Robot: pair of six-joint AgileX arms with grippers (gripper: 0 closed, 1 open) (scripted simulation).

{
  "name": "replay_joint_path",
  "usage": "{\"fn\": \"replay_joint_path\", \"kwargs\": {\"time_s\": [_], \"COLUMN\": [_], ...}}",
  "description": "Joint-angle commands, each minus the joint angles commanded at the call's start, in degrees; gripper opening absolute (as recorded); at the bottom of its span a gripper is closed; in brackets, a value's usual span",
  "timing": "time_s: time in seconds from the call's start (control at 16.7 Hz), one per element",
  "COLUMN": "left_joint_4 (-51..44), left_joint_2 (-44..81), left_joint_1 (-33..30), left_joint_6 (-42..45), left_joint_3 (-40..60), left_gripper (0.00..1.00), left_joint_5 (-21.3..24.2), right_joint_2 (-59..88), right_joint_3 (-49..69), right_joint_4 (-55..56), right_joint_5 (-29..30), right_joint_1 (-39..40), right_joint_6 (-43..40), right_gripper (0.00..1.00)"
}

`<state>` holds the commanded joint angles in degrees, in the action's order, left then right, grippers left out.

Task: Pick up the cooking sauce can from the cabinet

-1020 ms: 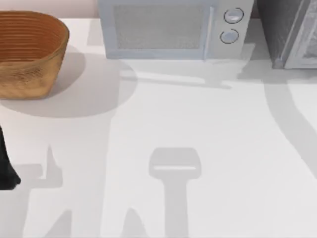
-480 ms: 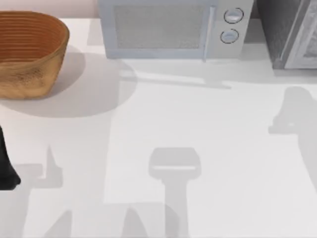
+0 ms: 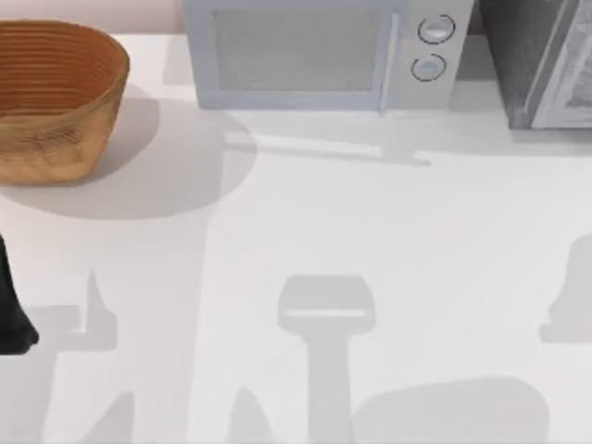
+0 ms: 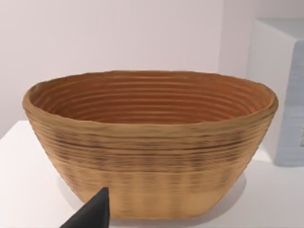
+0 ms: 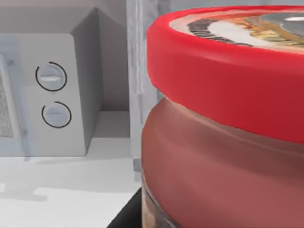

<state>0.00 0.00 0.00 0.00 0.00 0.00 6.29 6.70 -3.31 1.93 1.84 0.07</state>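
1. The cooking sauce can (image 5: 223,118) sits very close to the right wrist camera, upright, red lid on top. Something is evidently carrying it clear of the cabinet (image 3: 546,65), which stands at the table's 1 o'clock corner.
2. A dark sliver of the right gripper (image 5: 126,216) peeks out beside the can's base. It most likely grasps the can, though finger contact is hidden, so I cannot tell for sure.
3. The microwave (image 3: 319,55) stands at 12 o'clock, the basket (image 3: 55,102) at 10 o'clock.
4. The left arm (image 3: 11,305) rests parked at 9 o'clock, its fingertip (image 4: 92,211) pointing at the basket; whether its pincer is released or clenched, I cannot tell.
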Motion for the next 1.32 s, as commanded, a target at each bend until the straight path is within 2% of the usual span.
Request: {"fn": "replay_joint_path", "kwargs": {"time_s": [0.24,0.72,1.02,1.32], "left_joint_4": [0.0,0.0,0.0,0.0], "left_joint_2": [0.0,0.0,0.0,0.0], "left_joint_1": [0.0,0.0,0.0,0.0], "left_joint_6": [0.0,0.0,0.0,0.0], "left_joint_3": [0.0,0.0,0.0,0.0], "left_gripper": [1.00,1.00,1.00,1.00], "left_joint_5": [0.0,0.0,0.0,0.0], "right_joint_2": [-6.2,-4.3,10.7,37.7], "right_joint_3": [-6.6,-5.8,0.1,7.9], "right_joint_4": [3.2,4.9,17.6,36.9], "right_joint_5": [-1.9,-2.9,-9.9,-20.6], "right_joint_1": [-1.8,-1.7,-2.4,-3.9], "right_joint_6": [-0.1,0.1,0.3,0.6], "right_gripper": [0.00,0.00,0.00,0.00]}}
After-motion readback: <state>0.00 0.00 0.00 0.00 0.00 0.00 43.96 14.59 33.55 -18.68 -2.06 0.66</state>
